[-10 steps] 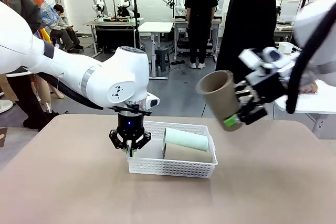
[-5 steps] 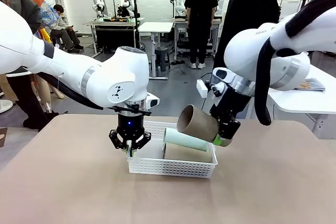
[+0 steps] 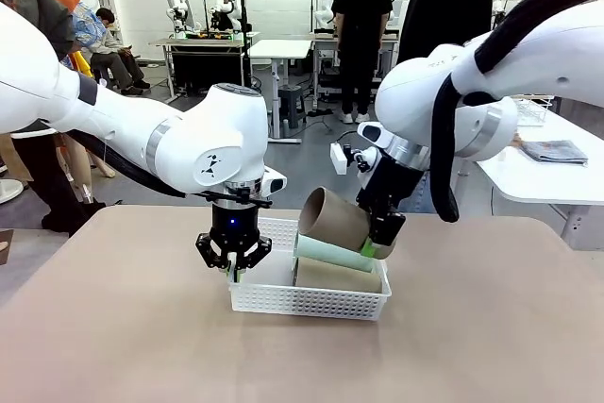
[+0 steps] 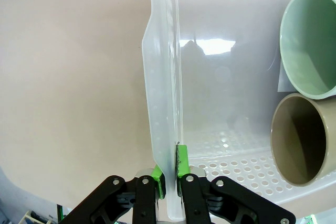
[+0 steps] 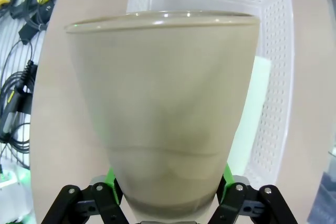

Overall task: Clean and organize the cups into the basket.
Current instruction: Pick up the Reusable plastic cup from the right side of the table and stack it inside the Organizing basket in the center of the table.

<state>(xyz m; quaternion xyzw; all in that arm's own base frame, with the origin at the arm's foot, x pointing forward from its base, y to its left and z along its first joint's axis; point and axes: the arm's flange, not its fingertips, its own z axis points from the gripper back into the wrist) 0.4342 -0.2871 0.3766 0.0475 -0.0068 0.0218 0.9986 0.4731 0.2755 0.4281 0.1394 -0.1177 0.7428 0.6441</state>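
Right gripper point(image 3: 379, 238) clamps a tan cup point(image 3: 332, 217) mid-frame above the basket point(image 3: 311, 299); left gripper point(image 3: 233, 266) pinches the basket's left rim.

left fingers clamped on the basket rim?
Yes: the left wrist view shows the left gripper shut on the basket's wall.

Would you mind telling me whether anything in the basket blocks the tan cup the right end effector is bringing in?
Partly: a mint cup and another tan cup lie in the basket's right half, just under the held tan cup. Its left half looks free.
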